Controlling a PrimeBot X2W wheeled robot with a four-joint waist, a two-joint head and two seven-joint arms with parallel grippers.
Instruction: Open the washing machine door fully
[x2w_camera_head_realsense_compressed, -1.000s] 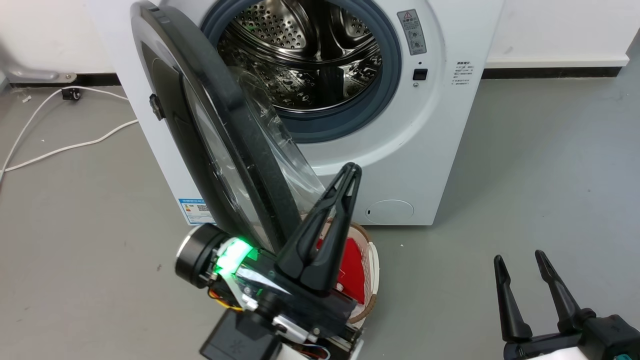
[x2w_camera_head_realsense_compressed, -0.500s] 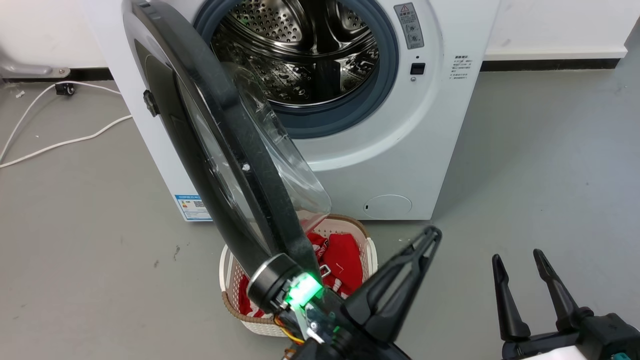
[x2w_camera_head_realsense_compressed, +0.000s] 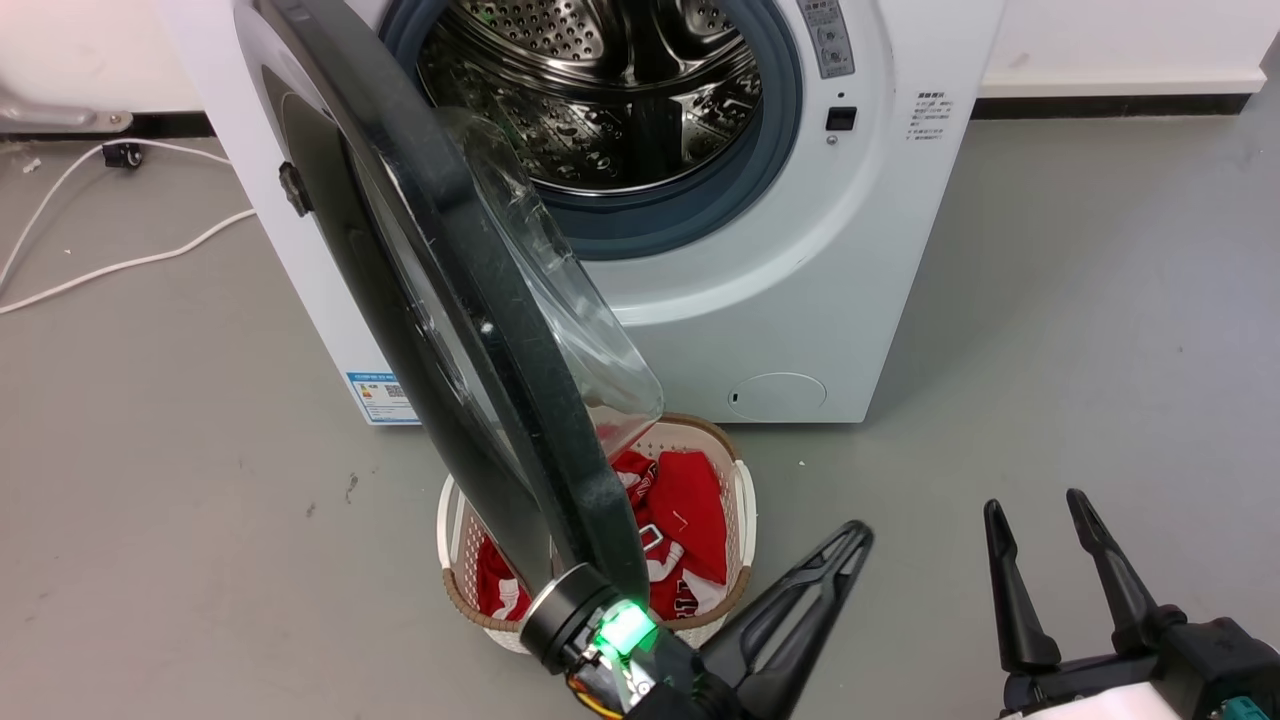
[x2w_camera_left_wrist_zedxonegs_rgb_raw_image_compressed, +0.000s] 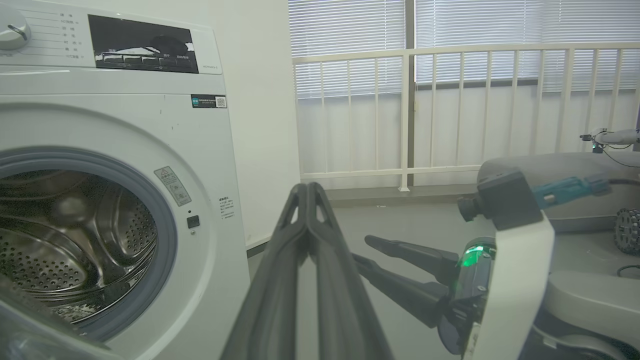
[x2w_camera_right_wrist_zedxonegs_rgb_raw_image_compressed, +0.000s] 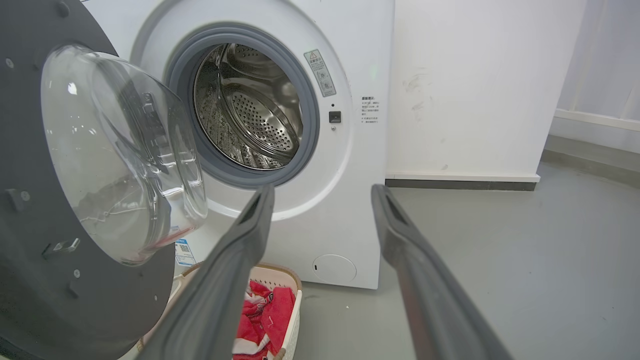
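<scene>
At 9 o'clock in the head view a white cable (x2w_camera_head_realsense_compressed: 120, 265) is seen looping over the matt grey floor (x2w_camera_head_realsense_compressed: 180, 500), both of its ends cut off by the frame. The washing machine door (x2w_camera_head_realsense_compressed: 440, 290) is swung out from the washing machine (x2w_camera_head_realsense_compressed: 850, 300) and is viewed nearly edge-on, running from 11 o'clock down to 6 o'clock. Its top is cropped, and its foot is masked by the left arm's green-lit wrist ring (x2w_camera_head_realsense_compressed: 575, 615), so contact there cannot be judged. A glossy black round rim is shown, with a bulging clear glass bowl (x2w_camera_head_realsense_compressed: 580, 320) facing 3 o'clock. Part of the blue label (x2w_camera_head_realsense_compressed: 385, 397) and much of the cream lattice laundry basket (x2w_camera_head_realsense_compressed: 745, 500) are hidden behind the door. Crumpled red and white garments (x2w_camera_head_realsense_compressed: 690, 510) are heaped inside the basket. At 12 o'clock the perforated steel drum (x2w_camera_head_realsense_compressed: 620, 110) is exposed within a smooth grey rubber gasket (x2w_camera_head_realsense_compressed: 700, 215), with the upper part cropped. A round flap (x2w_camera_head_realsense_compressed: 780, 395) is set low on the white front panel. At 5 o'clock the left gripper (x2w_camera_head_realsense_compressed: 855, 535) is pointed toward 1 o'clock, clear of the door, its tapered dark fingers pressed together on nothing. At 4 o'clock the right gripper (x2w_camera_head_realsense_compressed: 1033, 505) is held with its fingers spread wide and empty.
</scene>
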